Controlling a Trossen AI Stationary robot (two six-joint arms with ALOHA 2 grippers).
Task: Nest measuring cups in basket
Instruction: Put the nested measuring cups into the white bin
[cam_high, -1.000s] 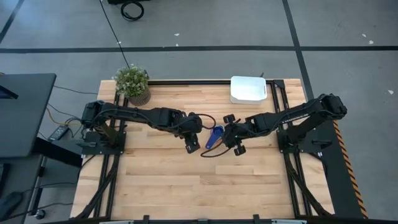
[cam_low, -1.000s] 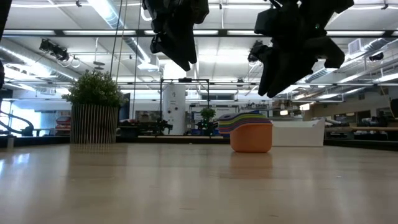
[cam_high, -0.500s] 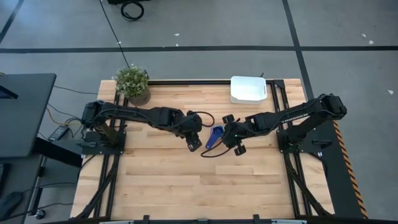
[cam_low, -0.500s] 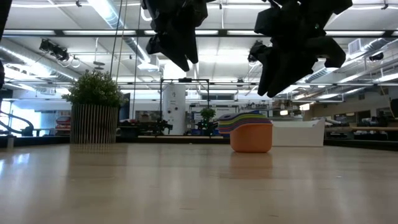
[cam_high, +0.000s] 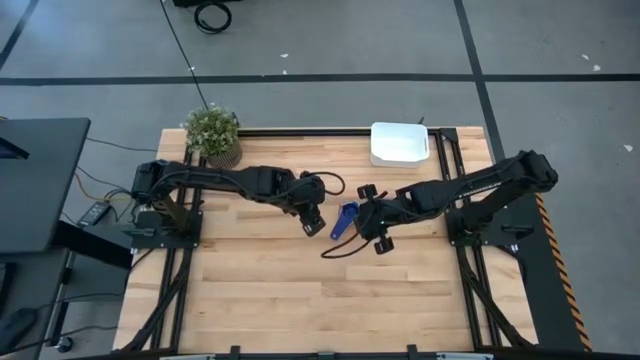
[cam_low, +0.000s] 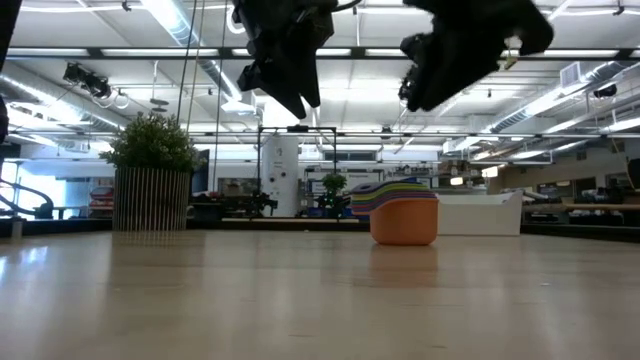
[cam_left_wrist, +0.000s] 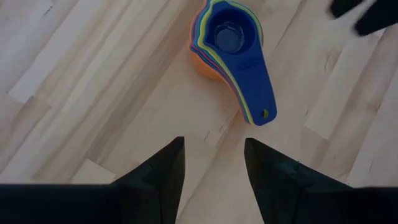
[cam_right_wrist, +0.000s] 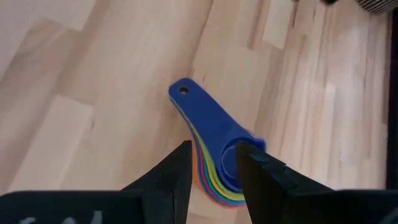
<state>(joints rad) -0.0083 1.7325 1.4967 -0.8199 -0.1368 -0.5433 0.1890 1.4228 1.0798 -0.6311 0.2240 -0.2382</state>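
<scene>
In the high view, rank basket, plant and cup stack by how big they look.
1. Basket and plant: look about alike, too close to rank.
2. Cup stack: clearly smallest.

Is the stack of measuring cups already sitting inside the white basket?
No. In the high view the nested measuring cups sit on the bare wooden table between the two grippers, while the white basket stands apart near the table's far edge.

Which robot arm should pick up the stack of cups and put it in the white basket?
Probably the right gripper: it hovers beside the nested cups, on the basket's side.
</scene>
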